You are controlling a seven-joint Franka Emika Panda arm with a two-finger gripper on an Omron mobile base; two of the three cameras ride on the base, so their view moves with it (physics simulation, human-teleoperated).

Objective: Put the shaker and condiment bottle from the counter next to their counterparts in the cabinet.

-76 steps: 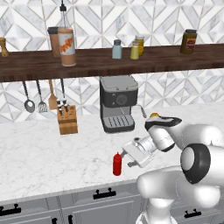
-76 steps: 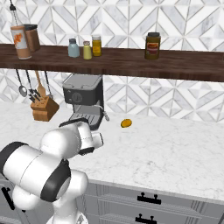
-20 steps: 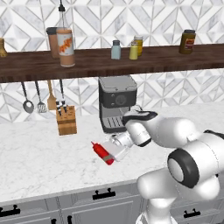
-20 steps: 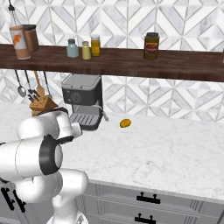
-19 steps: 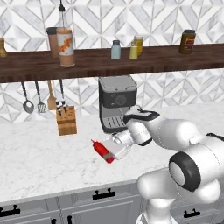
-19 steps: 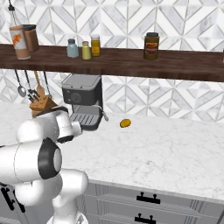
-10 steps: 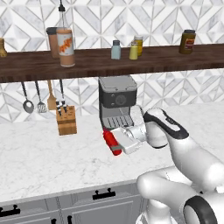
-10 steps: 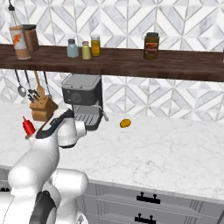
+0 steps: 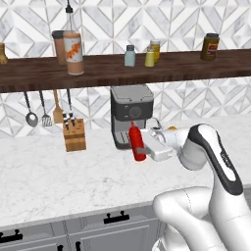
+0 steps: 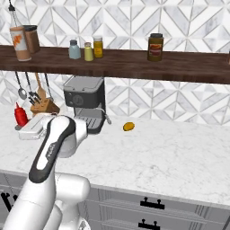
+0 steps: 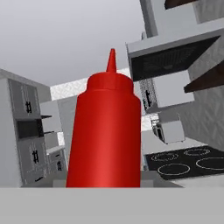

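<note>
The end effector (image 9: 142, 149) is clamped on the condiment bottle (image 9: 137, 141), holding it upright and lifted clear of the counter (image 9: 59, 174). The bottle is a small red plastic squeeze bottle with a smooth, slightly glossy body, rounded shoulders and a pointed red nozzle at the top; the grip sits on its lower half. In the hand view the condiment bottle (image 11: 106, 135) stands directly ahead of the end effector, nozzle up. From the right base view the condiment bottle (image 10: 20, 114) rises just above the end effector (image 10: 28, 130).

Directly behind the held bottle is a dark coffee machine (image 9: 131, 115); a wooden knife block (image 9: 74, 137) stands to its left, with utensils (image 9: 44, 108) hanging above it. Well above the end effector runs the cabinet (image 9: 122, 68), a dark brown plank. On it the pale yellow-olive shaker (image 9: 149, 57) stands just beside a pale blue-grey shaker (image 9: 129, 55), and a tall orange-labelled bottle (image 9: 72, 45) stands further left.
</note>
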